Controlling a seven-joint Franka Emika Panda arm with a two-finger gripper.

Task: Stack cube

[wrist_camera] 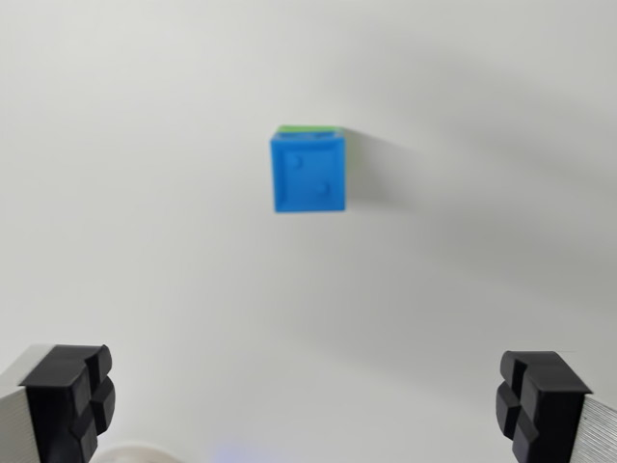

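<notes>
Wrist view, looking down on a plain white table (145,241). Nearest the camera, the gripper (308,400) is hanging spread wide and holding nothing; its two black fingertip pads (72,395) are showing at the lower corners of the frame, well short of the blue cube (308,174) and to either side of it. Farther off, the blue cube is sitting on top of a green cube (313,128), whose edge is peeking out just beyond it; the stack appears built. The image is slightly blurred. Judged by appearance, the blue cube is a light, rigid plastic block with a raised rim and two round dots on its visible face; gripping two opposite side faces near mid-height would likely be holding it squarely.
</notes>
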